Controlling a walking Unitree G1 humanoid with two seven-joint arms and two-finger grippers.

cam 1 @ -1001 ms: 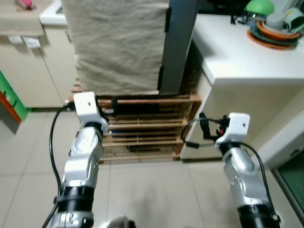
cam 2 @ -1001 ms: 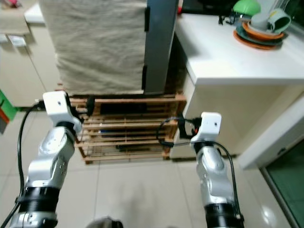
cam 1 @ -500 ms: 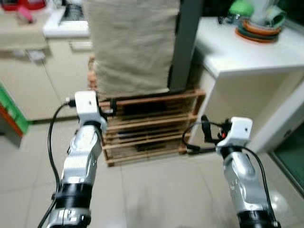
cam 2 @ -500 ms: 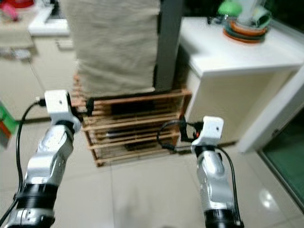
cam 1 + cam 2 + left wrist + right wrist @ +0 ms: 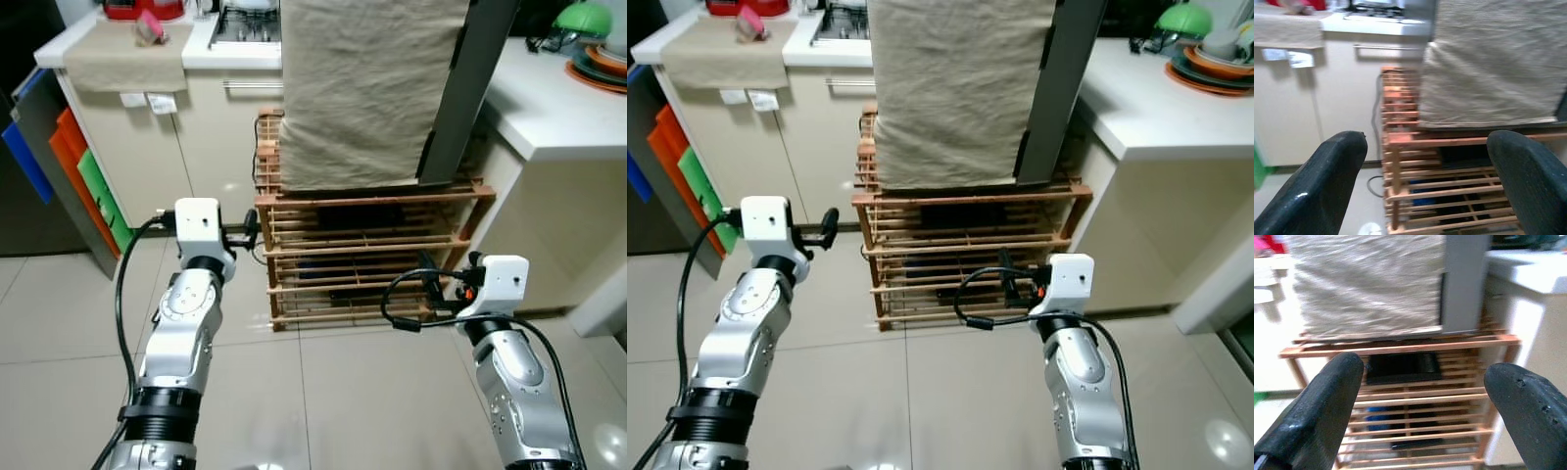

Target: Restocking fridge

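A tall dark grey appliance (image 5: 468, 88), possibly the fridge, stood upright on the top of a slatted wooden rack (image 5: 367, 255), its long axis vertical. A beige cloth (image 5: 362, 88) draped its front down to the rack's top edge, so no door or handle could be made out, and its upper part was cut off by the frame.

On the rack's upper shelf lay a flat black item (image 5: 1403, 367), directly under the cloth's hem. Lower shelves held a blue object (image 5: 1378, 421) and another dark one, both too blurred behind the slats to identify.

The left gripper (image 5: 1432, 171) was held before the rack's left corner, its fingers (image 5: 1327, 181) spread wide and holding nothing. The right gripper (image 5: 1425, 401) faced the rack's front near its right end, fingers (image 5: 1317, 406) likewise spread wide and empty.

Left of the rack stood a cream cabinet (image 5: 147, 147) with a towel (image 5: 122, 54) over its counter edge. To the right, a white counter (image 5: 558, 108) carried stacked dishes (image 5: 598, 64) at its far edge, partly cut off.
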